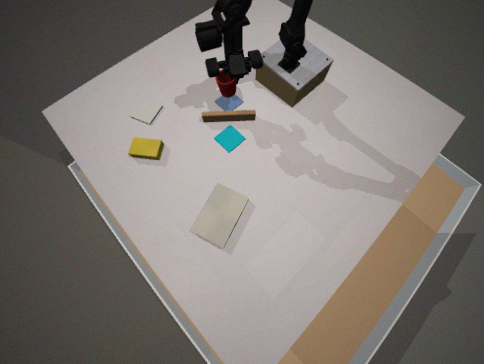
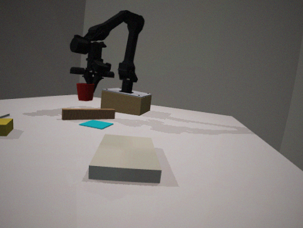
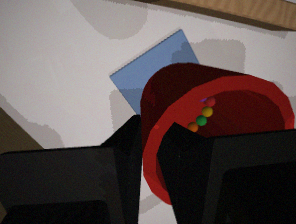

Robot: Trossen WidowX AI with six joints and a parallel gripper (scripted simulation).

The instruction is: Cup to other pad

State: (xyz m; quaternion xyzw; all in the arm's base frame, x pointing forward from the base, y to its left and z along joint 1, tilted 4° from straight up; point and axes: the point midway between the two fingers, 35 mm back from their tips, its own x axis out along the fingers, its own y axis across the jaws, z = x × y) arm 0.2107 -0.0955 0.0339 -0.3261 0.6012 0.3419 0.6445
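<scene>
The red cup [image 1: 228,89] [image 2: 85,92] [image 3: 165,90] hangs in the air above the blue pad [image 1: 229,104] [image 3: 155,62], close to upright in the top and exterior views. My gripper [image 1: 234,78] [image 2: 93,86] [image 3: 146,121] is shut on the cup's wall, one finger inside the rim and one outside. Several coloured marbles [image 3: 201,120] lie inside the cup in the wrist view; a finger hides part of the inside. The teal pad [image 1: 230,139] [image 2: 96,124] lies bare on the other side of the wooden bar.
The low wooden bar [image 1: 228,116] [image 2: 88,114] [image 3: 250,11] stands between the two pads. A yellow block [image 1: 145,148] [image 2: 5,126] and a thin pale tile [image 1: 147,113] lie to the left. A beige slab [image 1: 220,215] [image 2: 125,153] lies nearer the cameras. The arm's base box [image 1: 292,95] [image 2: 120,103] is right of the cup.
</scene>
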